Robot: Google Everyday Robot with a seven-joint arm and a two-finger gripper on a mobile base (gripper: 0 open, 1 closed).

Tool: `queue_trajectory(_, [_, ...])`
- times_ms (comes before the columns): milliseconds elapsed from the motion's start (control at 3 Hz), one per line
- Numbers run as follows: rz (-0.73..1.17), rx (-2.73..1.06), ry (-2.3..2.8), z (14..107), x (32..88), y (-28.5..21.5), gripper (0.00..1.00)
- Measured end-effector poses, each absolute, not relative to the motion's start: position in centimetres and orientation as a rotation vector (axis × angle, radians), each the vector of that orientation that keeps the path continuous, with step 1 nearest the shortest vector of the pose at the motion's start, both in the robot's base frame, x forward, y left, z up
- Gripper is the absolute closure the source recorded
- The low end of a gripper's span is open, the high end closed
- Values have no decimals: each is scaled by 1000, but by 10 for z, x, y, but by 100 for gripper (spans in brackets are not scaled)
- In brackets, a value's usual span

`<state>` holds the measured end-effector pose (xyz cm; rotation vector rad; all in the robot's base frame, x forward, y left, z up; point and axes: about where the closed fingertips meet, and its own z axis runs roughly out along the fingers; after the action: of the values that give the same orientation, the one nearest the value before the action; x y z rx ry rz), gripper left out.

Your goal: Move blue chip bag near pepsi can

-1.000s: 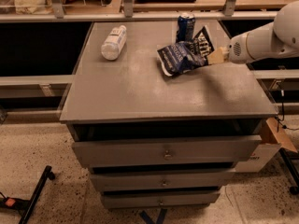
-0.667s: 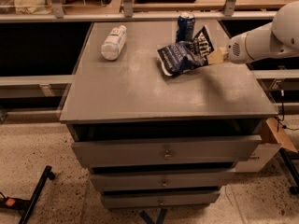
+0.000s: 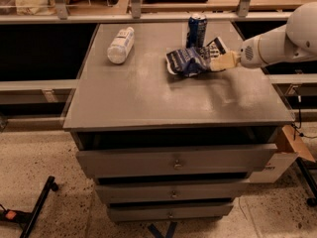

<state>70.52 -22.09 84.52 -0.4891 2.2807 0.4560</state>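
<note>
Nearly done: your gripper [image 3: 218, 62] meets the crumpled navy foil chip bag [image 3: 189, 61] beside the upright blue pepsi can [image 3: 197, 29]; whether it grips, I cannot tell. Ensure release, then withdraw.

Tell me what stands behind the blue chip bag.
The pepsi can stands upright right behind the blue chip bag; the bag hides its base, so contact is unclear. The gripper is at the bag's right edge.

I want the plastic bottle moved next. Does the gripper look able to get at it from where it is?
Probably yes. The gripper is at the blue chip bag's right edge; the plastic bottle lies on its side farther left, so the arm would have to pass over the bag.
</note>
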Motion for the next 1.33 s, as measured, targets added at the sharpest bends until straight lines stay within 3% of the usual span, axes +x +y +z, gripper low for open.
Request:
queue_trajectory(333, [459, -492, 2283, 843, 706, -219, 0])
queue_trajectory(1333, [370, -492, 2235, 897, 701, -236, 0])
